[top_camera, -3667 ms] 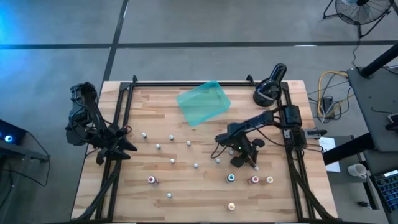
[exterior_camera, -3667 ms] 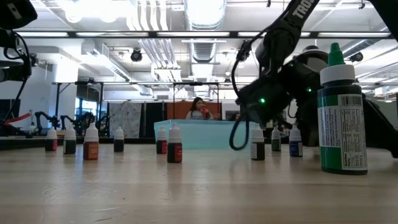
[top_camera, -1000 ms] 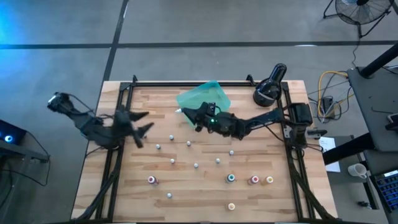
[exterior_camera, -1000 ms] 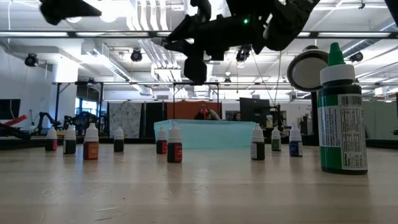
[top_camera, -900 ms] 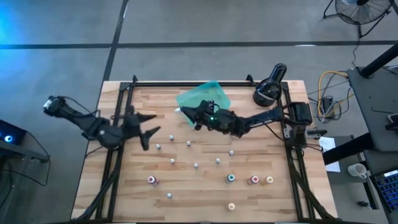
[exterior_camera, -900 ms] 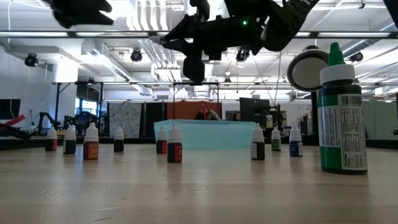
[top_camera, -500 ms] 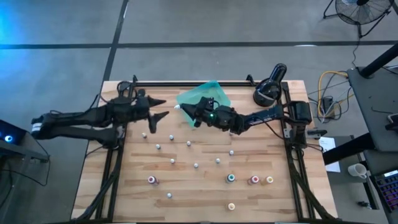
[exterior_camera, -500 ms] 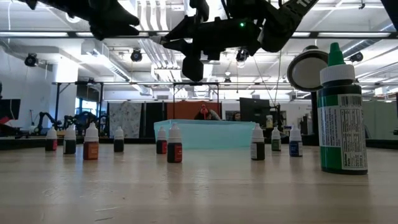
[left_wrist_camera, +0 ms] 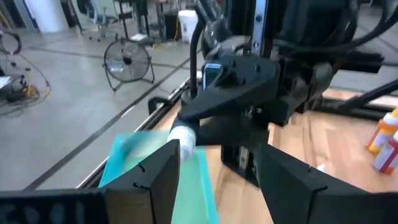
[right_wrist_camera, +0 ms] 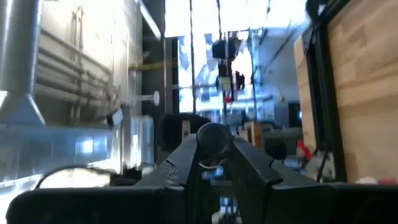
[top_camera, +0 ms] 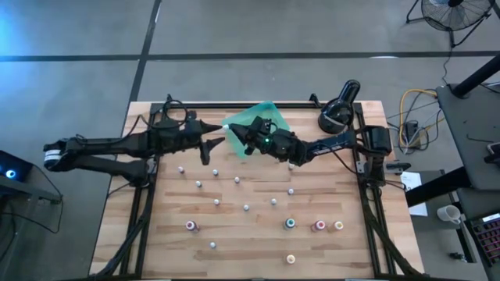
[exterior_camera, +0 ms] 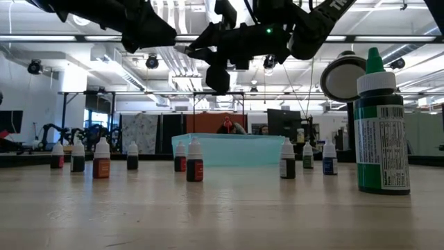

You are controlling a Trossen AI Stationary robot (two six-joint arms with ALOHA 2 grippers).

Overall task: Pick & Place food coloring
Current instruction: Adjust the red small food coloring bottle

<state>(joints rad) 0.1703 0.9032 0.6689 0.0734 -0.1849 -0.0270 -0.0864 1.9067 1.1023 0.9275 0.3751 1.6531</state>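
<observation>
Several tiny white-capped food coloring bottles (top_camera: 237, 180) stand upright on the wooden table, in a row in the low view (exterior_camera: 194, 169). My right gripper (top_camera: 237, 136) hangs over the near-left corner of the teal tray (top_camera: 269, 123), shut on one bottle. That bottle's white cap (left_wrist_camera: 182, 135) shows in the left wrist view. My left gripper (top_camera: 212, 142) is open, raised above the table just left of the right gripper. Its fingers (left_wrist_camera: 158, 174) stand on either side of the cap's line, just short of it. My right gripper pinches one food coloring bottle between its two fingers, and the dark body (right_wrist_camera: 214, 140) shows between them in its wrist view. The white cap (left_wrist_camera: 182, 135) sticks out past the fingertips toward the table's left. The bottle is lifted clear, above the tray's edge.
A black round lamp-like device (top_camera: 337, 109) sits at the far right corner. A large green bottle (exterior_camera: 379, 128) stands close to the low camera. Colored bottles (top_camera: 319, 225) stand near the near right edge. A black frame rail (top_camera: 234, 104) runs along the far edge.
My left arm has swung from the table's left edge toward the far edge and right, stretching out until its open gripper is beside the right gripper. My right gripper, still shut on the bottle, has risen and swung well toward the table's left and far edge over the tray.
</observation>
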